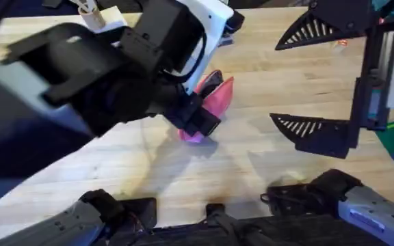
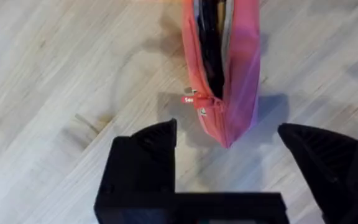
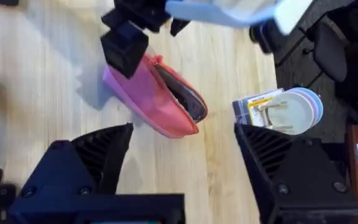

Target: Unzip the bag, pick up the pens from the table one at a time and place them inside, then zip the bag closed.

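The left gripper (image 2: pixel 227 146) hangs spread over the zipper end of the bag (image 2: pixel 225 68), which gapes unzipped on the table (image 2: pixel 55 74). The right gripper (image 3: pixel 182 155) hovers nearby, jaws wide, holding nothing.

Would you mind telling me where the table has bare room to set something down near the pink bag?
Bare wood lies between the bag and the arm bases along the near edge of the table, and between the bag and the open right gripper. It is crowded at the bag, where the open left gripper hangs over its zipper end.
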